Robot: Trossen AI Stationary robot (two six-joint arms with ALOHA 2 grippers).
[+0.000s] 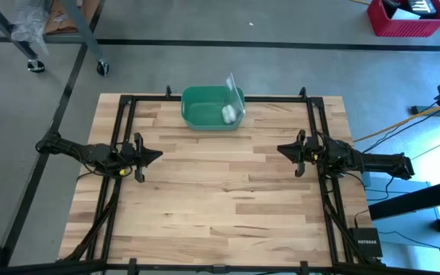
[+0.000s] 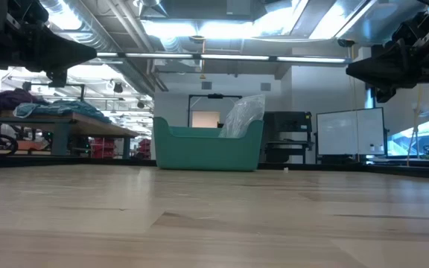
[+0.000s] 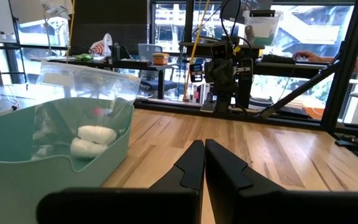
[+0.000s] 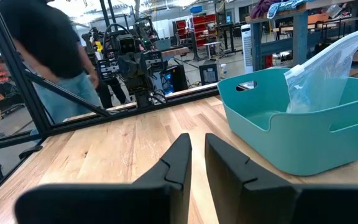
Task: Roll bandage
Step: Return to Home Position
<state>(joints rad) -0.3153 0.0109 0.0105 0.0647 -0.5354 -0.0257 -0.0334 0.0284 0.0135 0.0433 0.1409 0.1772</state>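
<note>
1. The green bin (image 1: 192, 111) sits at the far edge of the tabletop (image 1: 220, 198), midway between the two arms. The transparent zip bag (image 1: 236, 101) stands upright in the bin's right-hand part, with the white bandage (image 1: 228, 115) low inside it.
2. The left tool (image 1: 150, 155) and the right tool (image 1: 285, 150) hang above the tabletop near its sides and point inward at each other. Both are well apart from the bin, and we cannot call either nearer.
3. The left tool's fingers (image 3: 190, 167) meet at the tips, with nothing between them. The right tool's fingers (image 4: 178, 158) stand a narrow slit apart and hold nothing.
4. We judge that only parking the arms remains, and nothing lies in their way.
</note>
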